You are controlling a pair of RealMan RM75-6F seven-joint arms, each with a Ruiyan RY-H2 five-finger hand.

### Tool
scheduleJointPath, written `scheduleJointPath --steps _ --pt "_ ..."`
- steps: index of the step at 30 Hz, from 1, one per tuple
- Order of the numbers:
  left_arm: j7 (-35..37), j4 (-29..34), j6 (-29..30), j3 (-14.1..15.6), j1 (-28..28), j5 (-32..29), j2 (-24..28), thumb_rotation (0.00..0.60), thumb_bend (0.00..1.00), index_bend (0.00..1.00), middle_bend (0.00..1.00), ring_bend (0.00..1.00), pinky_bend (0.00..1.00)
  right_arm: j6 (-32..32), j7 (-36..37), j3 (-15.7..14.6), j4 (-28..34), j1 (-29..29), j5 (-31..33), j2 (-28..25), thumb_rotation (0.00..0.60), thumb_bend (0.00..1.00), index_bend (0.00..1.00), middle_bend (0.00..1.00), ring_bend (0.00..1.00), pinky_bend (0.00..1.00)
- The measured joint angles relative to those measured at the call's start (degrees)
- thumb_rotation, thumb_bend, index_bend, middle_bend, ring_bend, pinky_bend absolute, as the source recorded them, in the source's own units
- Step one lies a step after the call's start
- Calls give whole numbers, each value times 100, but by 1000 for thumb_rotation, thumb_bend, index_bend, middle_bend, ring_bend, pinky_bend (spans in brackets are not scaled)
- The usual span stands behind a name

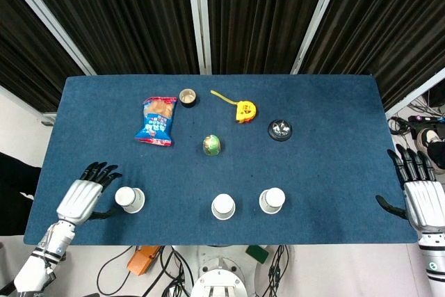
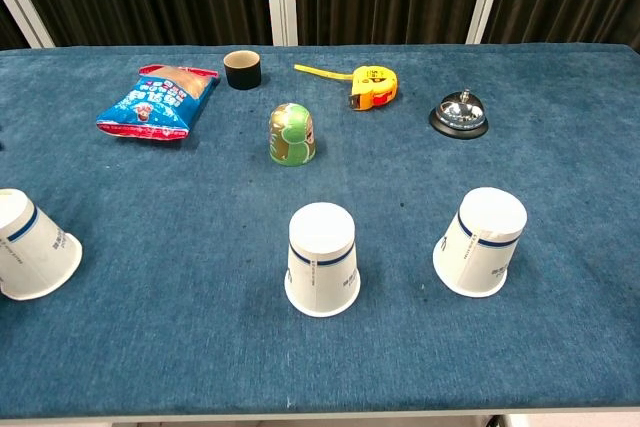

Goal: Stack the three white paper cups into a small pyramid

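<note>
From the head view, 3 white paper cups stood upside down along the near edge of the blue cloth-covered table (image 1: 334, 116): the left cup (image 1: 129, 199), the middle cup (image 1: 223, 206) and the right cup (image 1: 272, 200). The left hand (image 1: 85, 197) lay just beside the left cup, fingers spread wide and holding nothing. The right hand (image 1: 420, 196) hung off the table's right edge, well apart from the right cup, fingers apart and empty.

From the chest view, the left cup (image 2: 32, 247), middle cup (image 2: 322, 259) and right cup (image 2: 483, 240) stood apart. Beyond the middle cup sat a green rounded toy (image 2: 291, 134); neither hand showed here.
</note>
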State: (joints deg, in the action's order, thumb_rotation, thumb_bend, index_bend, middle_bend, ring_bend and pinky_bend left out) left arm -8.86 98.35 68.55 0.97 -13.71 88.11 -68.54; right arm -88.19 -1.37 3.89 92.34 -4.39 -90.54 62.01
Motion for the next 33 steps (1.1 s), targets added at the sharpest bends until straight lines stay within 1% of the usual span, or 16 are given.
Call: scheduleJointPath --steps 7,12,18,23,28,33 --pt "-131 52 -273 7 -178 -136 -79 600 242 207 110 22 12 34 27 -8 -31 -1 41 4 600 269 0 0 0 0" --pt "-157 48 -404 36 -264 -243 -115 600 259 232 110 20 12 49 35 -11 -46 -8 56 16 600 269 0 0 0 0" --pt "-157 10 -449 55 -315 -325 -153 600 311 314 110 19 12 68 19 -17 -41 -12 69 23 600 269 0 0 0 0" --pt "-69 -35 -482 62 -368 -320 -211 600 363 424 138 22 12 70 8 -26 -34 -8 74 36 600 269 0 0 0 0" --pt "0 -32 -427 41 -419 -255 -239 600 368 432 141 24 12 51 -6 -27 -22 0 73 40 600 270 0 0 0 0" --pt "59 215 -364 8 -525 -12 -201 600 367 431 141 24 13 77 -32 -31 -5 -14 66 38 600 269 0 0 0 0"
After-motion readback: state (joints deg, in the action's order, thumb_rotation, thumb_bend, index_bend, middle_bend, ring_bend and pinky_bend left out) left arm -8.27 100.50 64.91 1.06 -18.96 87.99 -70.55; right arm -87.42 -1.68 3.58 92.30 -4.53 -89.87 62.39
